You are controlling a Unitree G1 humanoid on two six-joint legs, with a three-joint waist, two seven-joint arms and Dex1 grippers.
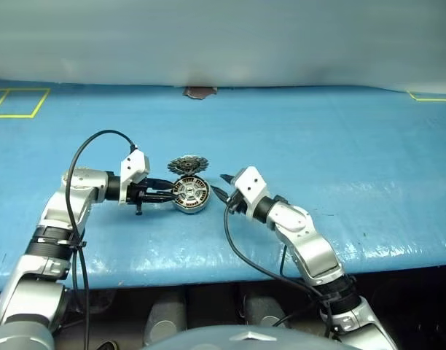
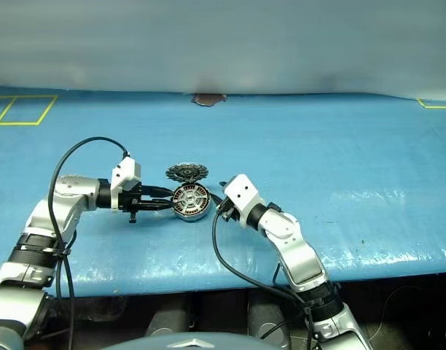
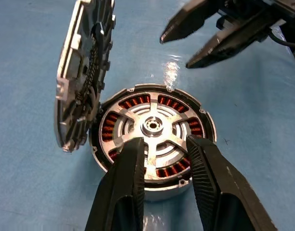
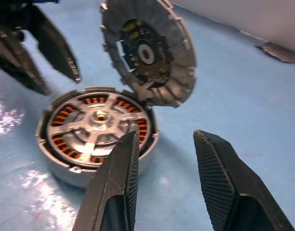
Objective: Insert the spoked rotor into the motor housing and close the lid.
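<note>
Presently the work sits on the blue bench [image 1: 339, 146], near its front edge and between the two arms. The motor housing [image 1: 191, 195] lies flat there, copper windings showing around the rim, and the spoked rotor [image 3: 154, 139] appears already seated inside it, spokes and hub level with the top. Insertion therefore reads as done; closing is the step in hand.

The lid [image 1: 188, 164] stands nearly on edge at the far side of the housing, its lower rim touching the housing rim, dark segmented face turned toward the robot.

The left hand [image 3: 162, 166] is at the housing's left side, fingers partly apart and empty, tips over the near rim. The right hand [image 1: 223, 187] waits just right of the housing, likewise partly spread and holding nothing.

The next move calls for tipping the lid down onto the housing. The left fingertips overhang the rim and would likely obstruct seating. A small brown scrap [image 1: 199, 92] lies well apart at the bench's far edge.
</note>
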